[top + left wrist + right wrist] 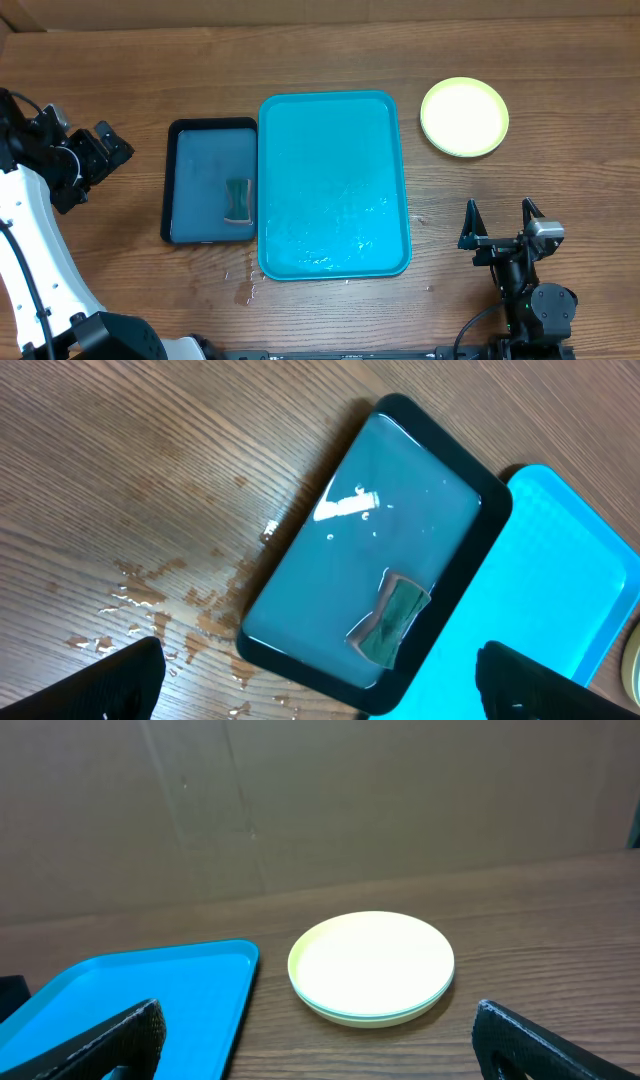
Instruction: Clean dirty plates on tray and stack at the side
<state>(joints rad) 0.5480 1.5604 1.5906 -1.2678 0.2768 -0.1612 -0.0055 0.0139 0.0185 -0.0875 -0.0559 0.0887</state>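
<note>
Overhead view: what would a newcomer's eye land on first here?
The bright teal tray in the middle of the table, wet and holding no plates. Right of it, toward the far edge, sits a stack of pale yellow plates. Along its left side, a dark tray holds water and a sponge, with splashes on the table nearby.

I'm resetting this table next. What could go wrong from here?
1. Spilled water on the table beside the dark tray could spread further.
2. The dark tray holds water and a sponge; a nudge would likely slosh more out.
3. The teal tray looks wet, so it may drip if lifted.
</note>
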